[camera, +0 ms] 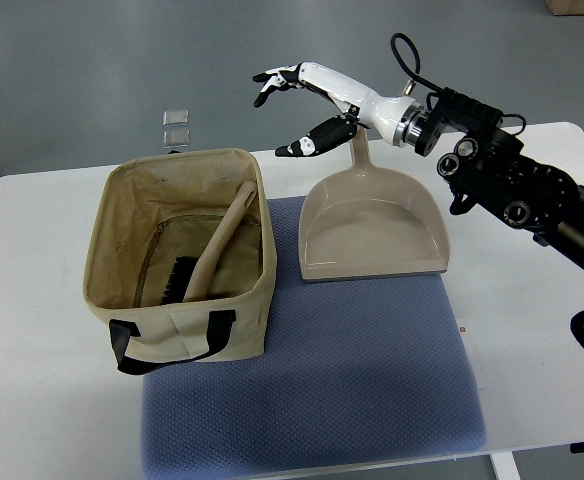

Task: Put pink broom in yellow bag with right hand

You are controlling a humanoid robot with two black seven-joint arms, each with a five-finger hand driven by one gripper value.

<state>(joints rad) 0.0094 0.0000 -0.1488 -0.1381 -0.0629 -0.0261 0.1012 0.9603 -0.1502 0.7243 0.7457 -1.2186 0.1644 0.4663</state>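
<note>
From above, the pink broom (215, 250) already leans inside the yellow bag (182, 330) at left of centre, bristles down on the bag floor, handle resting against the far rim. The right hand (297, 110) hangs at upper centre, fingers spread and holding nothing, above the handle of the dustpan (372, 230) on the blue mat (312, 400). To finish cleanly, I'd say it should draw away high, clear of both the dustpan handle and the bag rim.

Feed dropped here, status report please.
Right hand open, empty, above table. Left out of view. Pink bristled broom inside yellow fabric bag. Pink dustpan beside bag.
</note>
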